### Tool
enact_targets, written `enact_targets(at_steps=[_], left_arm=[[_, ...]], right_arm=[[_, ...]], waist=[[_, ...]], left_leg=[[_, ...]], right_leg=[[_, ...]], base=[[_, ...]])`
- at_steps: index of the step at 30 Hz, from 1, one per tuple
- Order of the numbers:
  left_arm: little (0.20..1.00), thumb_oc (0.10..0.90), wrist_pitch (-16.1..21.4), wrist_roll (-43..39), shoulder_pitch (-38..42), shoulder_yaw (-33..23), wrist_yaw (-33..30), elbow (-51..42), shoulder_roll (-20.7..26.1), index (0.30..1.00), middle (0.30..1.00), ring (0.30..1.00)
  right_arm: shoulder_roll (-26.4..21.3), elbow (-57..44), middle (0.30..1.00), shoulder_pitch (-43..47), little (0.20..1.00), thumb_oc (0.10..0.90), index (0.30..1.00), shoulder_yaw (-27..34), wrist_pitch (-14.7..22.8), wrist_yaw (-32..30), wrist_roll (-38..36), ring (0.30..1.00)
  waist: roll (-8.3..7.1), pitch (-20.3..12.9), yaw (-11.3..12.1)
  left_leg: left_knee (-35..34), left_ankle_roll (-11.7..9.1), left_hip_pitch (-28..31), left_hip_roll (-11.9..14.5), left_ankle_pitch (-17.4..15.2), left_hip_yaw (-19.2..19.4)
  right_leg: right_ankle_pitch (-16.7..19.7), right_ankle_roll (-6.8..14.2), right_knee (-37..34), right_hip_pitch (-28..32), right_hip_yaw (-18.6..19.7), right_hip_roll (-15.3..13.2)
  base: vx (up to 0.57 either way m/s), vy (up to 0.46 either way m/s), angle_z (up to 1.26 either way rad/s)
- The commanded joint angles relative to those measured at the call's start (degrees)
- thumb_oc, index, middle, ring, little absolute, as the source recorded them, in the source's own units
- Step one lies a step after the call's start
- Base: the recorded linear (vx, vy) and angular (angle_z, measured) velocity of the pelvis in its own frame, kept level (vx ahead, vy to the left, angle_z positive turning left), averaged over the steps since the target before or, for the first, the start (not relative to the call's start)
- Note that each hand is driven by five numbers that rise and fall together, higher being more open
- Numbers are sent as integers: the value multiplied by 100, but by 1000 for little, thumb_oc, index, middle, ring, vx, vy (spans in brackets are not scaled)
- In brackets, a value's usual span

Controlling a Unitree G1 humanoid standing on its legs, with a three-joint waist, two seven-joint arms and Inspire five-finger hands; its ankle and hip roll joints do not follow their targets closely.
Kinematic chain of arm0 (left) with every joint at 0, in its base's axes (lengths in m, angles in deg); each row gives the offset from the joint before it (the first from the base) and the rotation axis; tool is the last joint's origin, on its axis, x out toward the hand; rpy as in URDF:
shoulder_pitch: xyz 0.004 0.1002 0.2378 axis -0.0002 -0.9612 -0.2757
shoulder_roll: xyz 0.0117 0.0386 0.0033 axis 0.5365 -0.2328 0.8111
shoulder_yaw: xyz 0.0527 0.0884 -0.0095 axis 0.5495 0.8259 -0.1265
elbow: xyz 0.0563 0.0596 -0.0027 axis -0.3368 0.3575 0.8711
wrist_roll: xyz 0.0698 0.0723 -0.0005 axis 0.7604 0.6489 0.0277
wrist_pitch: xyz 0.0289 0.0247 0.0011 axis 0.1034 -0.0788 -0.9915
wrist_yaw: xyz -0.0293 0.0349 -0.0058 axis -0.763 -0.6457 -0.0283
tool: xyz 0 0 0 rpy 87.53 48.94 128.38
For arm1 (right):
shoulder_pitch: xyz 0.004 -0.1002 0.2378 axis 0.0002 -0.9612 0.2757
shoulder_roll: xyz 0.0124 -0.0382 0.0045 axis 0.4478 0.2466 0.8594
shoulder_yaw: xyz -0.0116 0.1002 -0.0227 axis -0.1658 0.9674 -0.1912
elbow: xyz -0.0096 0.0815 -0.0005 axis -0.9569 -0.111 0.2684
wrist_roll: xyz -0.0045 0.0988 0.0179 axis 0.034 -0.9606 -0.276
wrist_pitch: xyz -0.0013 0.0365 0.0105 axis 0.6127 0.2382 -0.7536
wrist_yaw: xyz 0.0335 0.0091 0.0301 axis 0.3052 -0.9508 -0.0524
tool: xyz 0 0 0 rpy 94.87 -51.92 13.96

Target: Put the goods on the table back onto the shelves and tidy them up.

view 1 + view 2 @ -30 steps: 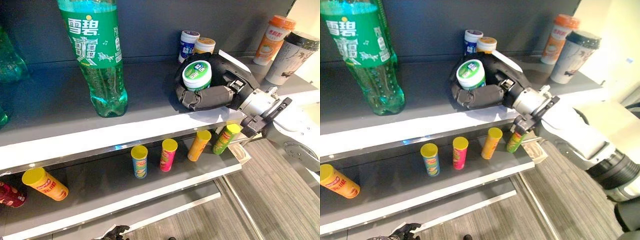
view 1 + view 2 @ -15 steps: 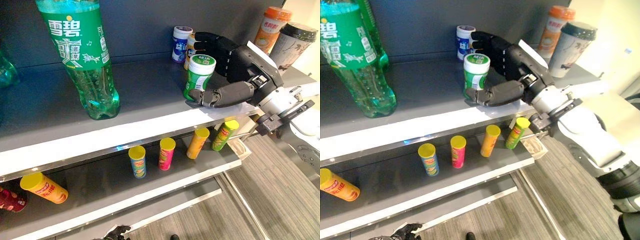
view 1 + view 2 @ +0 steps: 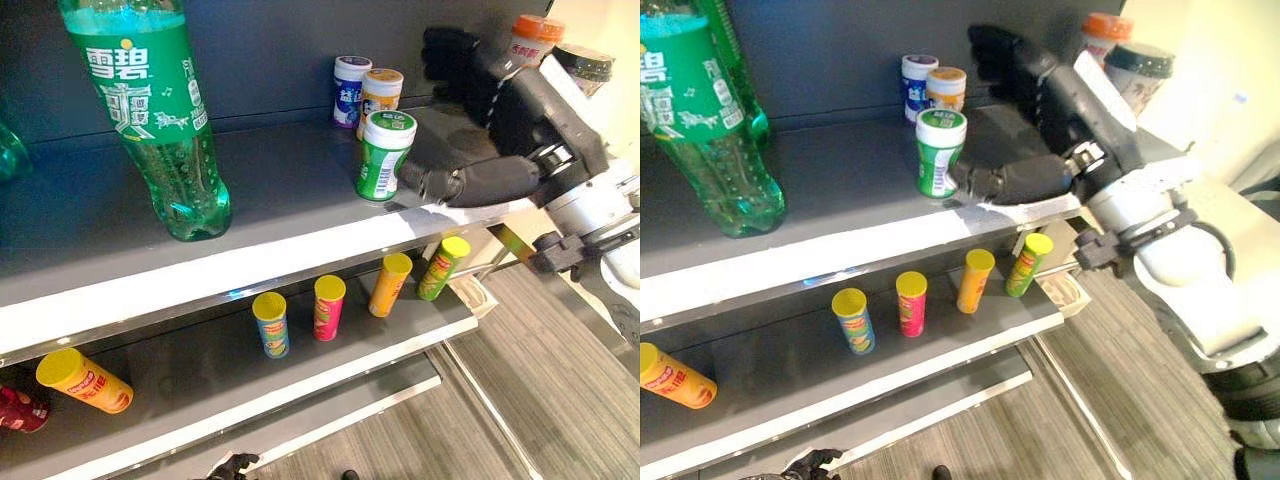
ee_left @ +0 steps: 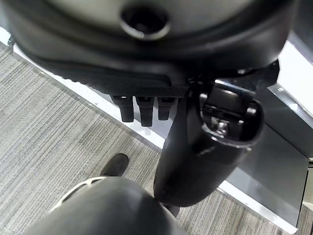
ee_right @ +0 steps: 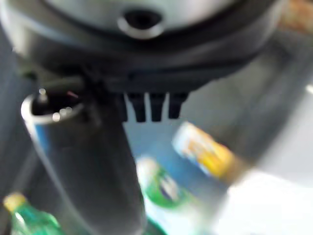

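A green jar with a white lid (image 3: 383,155) stands upright on the upper grey shelf (image 3: 280,215), just in front of a blue jar (image 3: 350,90) and a yellow-lidded jar (image 3: 380,96). My right hand (image 3: 505,115) hovers to the jar's right, open. Its fingers (image 3: 448,55) are raised toward the shelf's back wall, and its thumb (image 3: 470,184) lies low, with the tip close to the jar's base. The right wrist view shows the green jar (image 5: 164,188) past the thumb (image 5: 98,161). My left hand (image 4: 210,147) hangs low over the floor, idle.
A tall green soda bottle (image 3: 160,120) stands at the upper shelf's left. Two lidded cups (image 3: 527,40) (image 3: 583,65) stand at its far right. On the lower shelf several small tubes (image 3: 328,306) stand in a row, and a yellow tube (image 3: 82,380) stands at the left.
My right hand tipped the green jar upright, set it on the shelf and let go. Its fingers spread and drew back to the right. The camera shifted slightly.
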Motion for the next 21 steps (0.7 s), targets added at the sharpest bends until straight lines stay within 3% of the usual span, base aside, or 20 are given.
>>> enact_targets(at_steps=[1,6,13,16,19,21], left_arm=[[900,800,13,118,233,508,-146,632,-215,900,900,900],[900,800,2,71,250,421,-209,694,-244,900,900,900],[900,800,16,11,223,250,-225,757,-252,900,900,900],[900,800,50,-12,166,61,-220,779,-242,900,900,900],[900,800,103,-1,15,-169,-184,847,-215,900,900,900],[900,800,119,7,-47,-272,-163,870,-219,900,900,900]], right_arm=[[-119,-183,900,624,900,800,900,519,579,-535,457,900],[184,-347,900,339,900,800,900,832,671,-652,620,900],[79,-547,900,-645,900,800,900,1580,795,-421,200,900],[-2,-701,900,-1427,900,800,900,2202,918,-129,-182,900],[149,-855,900,-2709,900,800,900,3237,966,225,-591,900],[330,-878,900,-3140,900,800,900,3555,964,358,-788,900]], waist=[[191,-429,322],[166,-403,234],[44,-414,97],[-30,-416,-51],[-152,-417,-219],[-189,-406,-351]], left_leg=[[58,-504,554,350,-533,-1],[58,-464,576,344,-548,30],[58,-415,617,317,-577,161],[58,-378,646,304,-604,244],[58,-303,705,255,-660,416],[58,-256,733,226,-688,488]], right_leg=[[147,336,118,-451,2,-15],[182,351,156,-508,78,-7],[241,406,221,-627,224,14],[293,457,268,-710,341,16],[382,560,387,-889,549,33],[439,610,454,-982,681,48]], base=[[-8,14,-5],[-24,17,-4],[-26,29,-8],[-26,29,-11],[-63,60,-22],[-67,55,-37]])
